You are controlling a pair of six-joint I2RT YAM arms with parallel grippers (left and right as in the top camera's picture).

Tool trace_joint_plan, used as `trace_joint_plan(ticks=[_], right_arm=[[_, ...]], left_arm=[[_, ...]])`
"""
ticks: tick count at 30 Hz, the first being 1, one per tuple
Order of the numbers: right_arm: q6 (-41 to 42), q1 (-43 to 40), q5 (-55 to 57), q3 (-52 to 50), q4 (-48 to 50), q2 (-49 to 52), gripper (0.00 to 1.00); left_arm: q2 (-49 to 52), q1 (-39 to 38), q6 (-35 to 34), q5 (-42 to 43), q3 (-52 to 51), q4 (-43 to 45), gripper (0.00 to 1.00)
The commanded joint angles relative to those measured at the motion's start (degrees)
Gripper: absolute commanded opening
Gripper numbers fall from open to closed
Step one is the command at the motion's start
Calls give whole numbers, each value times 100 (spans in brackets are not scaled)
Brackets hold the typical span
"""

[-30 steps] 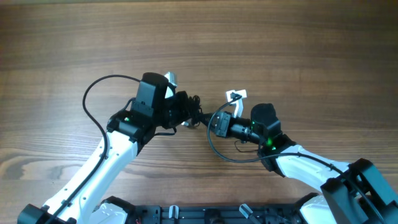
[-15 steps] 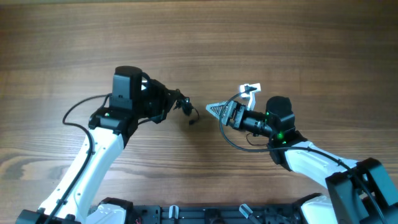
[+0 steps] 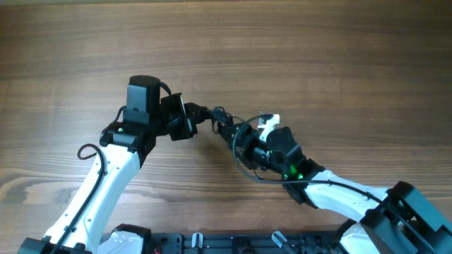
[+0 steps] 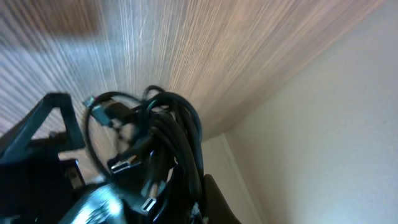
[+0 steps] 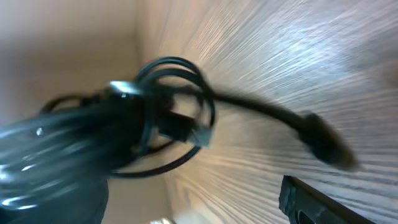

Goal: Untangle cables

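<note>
Since the next pull depends on it, key relation: the cables point(image 3: 220, 123) sit as one knotted clump between the two arms, stretched from upper left to lower right along the line joining them.
Where the clump is: off the worktop point(image 3: 339, 56) as far as I can tell, hanging out of the left end effector point(image 3: 192, 116), about mid-table.
Left end effector: clamped on the cables. Its wrist view has black cord in the lower middle.
Right end effector point(image 3: 242, 141): looks spread to me. Only one finger point(image 5: 311, 199) shows, down at the lower right edge of its wrist view, with bare wood where shut fingers would meet. Nothing pinched that I can see.
Which way from the right one: the clump lies up and to the left of it, just beside its tip. Touching or not, can't tell, the wrist view is too smeared.
Nearer arm: left already has it, and right is the one placed to grab the free end.
Loose bit: one plug end point(image 5: 320, 142) sticks out on its cord away from the clump, probably the easiest thing to go for.
Counts: two arms, two end effectors, one tangle. The cords inside it are several, but too bunched to count.
</note>
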Motion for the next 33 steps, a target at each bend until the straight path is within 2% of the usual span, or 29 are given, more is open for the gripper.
trace_joint_plan(ticks=[1,4,8,11,12,13,15,19,22,24,27,30,33], right_arm=[[1178,28,905,26,11,50,90],[1169,28,907,26,15,55,90],[1117,85,896,28,13,72,90],[1128,170,1056,28,15,72,90],[1126,179,1095,28,13,72,87],[1086,179,1097,28,15,72,79],[684,179,933,28,20,72,75],[-1032,170,627,26,-205,70,74],[-1602,17,813,26,-595,70,75],[-1810,-240,822,26,-647,66,82],[-2317,-662,282,26,-649,-22,87],[-2734,-1381,-562,26,-1038,-251,96],[-3126,-2076,-1766,26,-1176,-457,100]], left_arm=[[-7,9,-199,455,26,-2,4],[-7,-94,-232,614,26,0,4],[-7,-358,-907,745,26,50,4],[-7,-474,-909,999,26,546,4],[-7,-474,-909,1073,26,682,4],[-7,-463,-909,1093,26,833,4],[-7,-391,-909,1093,26,914,4],[-7,-164,-909,1458,26,927,4],[-7,46,-894,1775,26,927,4],[-7,179,-448,1849,26,929,4],[-7,339,603,1812,26,927,4],[-7,638,2181,1840,26,927,4],[-7,890,3386,1926,26,927,4]])
